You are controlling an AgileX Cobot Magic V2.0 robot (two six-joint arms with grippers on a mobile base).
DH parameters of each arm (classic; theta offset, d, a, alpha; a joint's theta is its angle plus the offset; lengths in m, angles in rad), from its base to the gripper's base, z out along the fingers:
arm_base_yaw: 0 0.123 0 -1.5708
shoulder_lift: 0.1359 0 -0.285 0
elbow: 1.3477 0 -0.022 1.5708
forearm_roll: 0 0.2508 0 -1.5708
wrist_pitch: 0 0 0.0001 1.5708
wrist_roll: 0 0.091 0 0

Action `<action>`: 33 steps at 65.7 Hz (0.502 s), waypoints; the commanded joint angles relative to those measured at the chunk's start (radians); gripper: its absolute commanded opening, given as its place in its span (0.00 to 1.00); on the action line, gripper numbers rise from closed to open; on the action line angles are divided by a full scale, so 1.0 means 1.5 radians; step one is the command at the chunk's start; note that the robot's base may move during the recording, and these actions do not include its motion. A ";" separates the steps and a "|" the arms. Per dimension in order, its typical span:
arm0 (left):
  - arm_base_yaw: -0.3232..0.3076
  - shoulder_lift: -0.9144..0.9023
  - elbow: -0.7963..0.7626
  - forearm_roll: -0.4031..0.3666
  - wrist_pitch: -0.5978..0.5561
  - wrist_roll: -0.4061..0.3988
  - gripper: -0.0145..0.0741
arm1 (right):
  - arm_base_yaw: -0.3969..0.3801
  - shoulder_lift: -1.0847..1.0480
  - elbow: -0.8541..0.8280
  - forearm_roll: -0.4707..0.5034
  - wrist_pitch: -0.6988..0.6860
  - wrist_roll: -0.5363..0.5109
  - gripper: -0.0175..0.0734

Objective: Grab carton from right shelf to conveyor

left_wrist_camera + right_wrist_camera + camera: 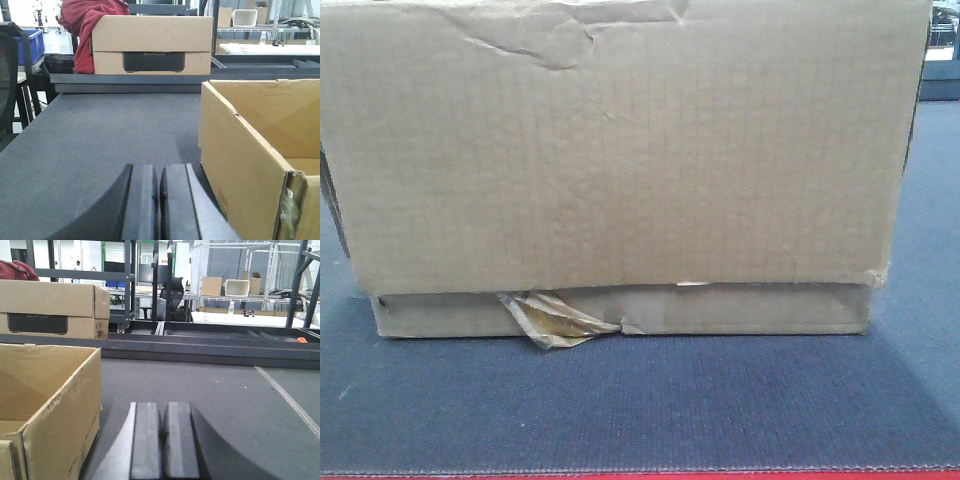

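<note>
While the carton (620,160) rests on the conveyor (640,410), delivery appears complete. Left pincer (159,200) and right pincer (163,440) flank it, both clenched empty.

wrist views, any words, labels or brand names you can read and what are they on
"ECOFLOW", as best it reads: faint lettering on the black panel of the background box beyond the conveyor, in the left wrist view.
The same lettering on that box in the right wrist view is too blurred to read.
The carton shows no print in any view.
Nothing else is readable.
</note>
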 commanded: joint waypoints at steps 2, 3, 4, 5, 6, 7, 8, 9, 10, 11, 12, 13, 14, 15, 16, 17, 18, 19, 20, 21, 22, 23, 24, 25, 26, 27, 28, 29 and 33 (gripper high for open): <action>0.002 -0.002 0.000 0.002 -0.012 0.004 0.18 | -0.003 -0.003 0.001 -0.005 -0.018 -0.006 0.12; 0.002 -0.002 0.000 0.002 -0.012 0.004 0.18 | -0.003 -0.003 0.001 -0.005 -0.018 -0.006 0.12; 0.002 -0.002 0.000 0.002 -0.012 0.004 0.18 | -0.003 -0.003 0.001 -0.005 -0.018 -0.006 0.12; 0.002 -0.002 0.000 0.002 -0.012 0.004 0.18 | -0.003 -0.003 0.001 -0.005 -0.018 -0.006 0.12; 0.002 -0.002 0.000 0.002 -0.012 0.004 0.18 | -0.003 -0.003 0.001 -0.005 -0.018 -0.006 0.12; 0.002 -0.002 0.000 0.002 -0.012 0.004 0.18 | -0.003 -0.003 0.001 -0.005 -0.018 -0.006 0.12; 0.002 -0.002 0.000 0.002 -0.012 0.004 0.18 | -0.003 -0.003 0.001 -0.005 -0.018 -0.006 0.12; 0.002 -0.002 0.000 0.002 -0.012 0.004 0.18 | -0.003 -0.003 0.001 -0.005 -0.018 -0.006 0.12; 0.002 -0.002 0.000 0.002 -0.012 0.004 0.18 | -0.003 -0.003 0.001 -0.005 -0.018 -0.006 0.12; 0.002 -0.002 0.000 0.002 -0.012 0.004 0.18 | -0.003 -0.003 0.001 -0.005 -0.018 -0.006 0.12; 0.002 -0.002 0.000 0.002 -0.012 0.004 0.18 | -0.003 -0.003 0.001 -0.005 -0.018 -0.006 0.12; 0.002 -0.002 0.000 0.002 -0.012 0.004 0.18 | -0.003 -0.003 0.001 -0.005 -0.018 -0.006 0.12; 0.002 -0.002 0.000 0.002 -0.012 0.004 0.18 | -0.003 -0.003 0.001 -0.005 -0.018 -0.006 0.12; 0.002 -0.002 0.000 0.002 -0.012 0.004 0.18 | -0.003 -0.003 0.001 -0.005 -0.018 -0.006 0.12; 0.002 -0.002 0.000 0.002 -0.012 0.004 0.18 | -0.003 -0.003 0.001 -0.005 -0.018 -0.006 0.12; 0.002 -0.002 0.000 -0.002 -0.012 0.004 0.18 | -0.003 -0.003 0.001 -0.005 -0.018 -0.006 0.12; 0.002 -0.002 0.000 -0.017 -0.012 0.004 0.18 | -0.003 -0.003 0.001 -0.005 -0.018 -0.006 0.12; 0.002 -0.002 0.000 -0.028 -0.011 0.004 0.18 | -0.003 -0.003 0.001 -0.005 -0.018 -0.006 0.12; 0.003 -0.004 0.000 -0.033 -0.010 0.004 0.18 | -0.003 -0.003 0.001 -0.005 -0.018 -0.006 0.12; 0.005 -0.006 0.000 -0.033 -0.010 0.004 0.18 | -0.003 -0.003 0.001 -0.005 -0.018 -0.006 0.12; 0.007 -0.007 0.000 -0.031 -0.010 0.005 0.18 | -0.003 -0.003 0.001 -0.005 -0.018 -0.006 0.12; 0.011 -0.011 0.002 -0.031 -0.008 0.007 0.18 | -0.003 -0.003 0.001 -0.005 -0.018 -0.006 0.12; 0.015 -0.012 0.002 -0.031 -0.008 0.007 0.18 | -0.003 -0.003 0.001 -0.005 -0.018 -0.006 0.12; 0.022 -0.017 0.004 -0.036 -0.008 0.017 0.18 | -0.003 -0.003 0.001 -0.005 -0.018 -0.006 0.12; 0.026 -0.020 0.006 -0.041 -0.010 0.023 0.18 | -0.003 -0.003 0.001 -0.005 -0.018 -0.006 0.12; 0.031 -0.024 0.010 -0.049 -0.011 0.030 0.18 | -0.003 -0.003 0.001 -0.005 -0.018 -0.006 0.12; 0.036 -0.027 0.014 -0.058 -0.011 0.038 0.18 | -0.003 -0.003 0.001 -0.005 -0.018 -0.006 0.12; 0.041 -0.034 0.021 -0.070 -0.012 0.050 0.18 | -0.003 -0.003 0.001 -0.005 -0.018 -0.006 0.12; 0.063 -0.050 0.045 -0.122 -0.017 0.077 0.18 | -0.003 -0.003 0.001 -0.005 -0.018 -0.006 0.12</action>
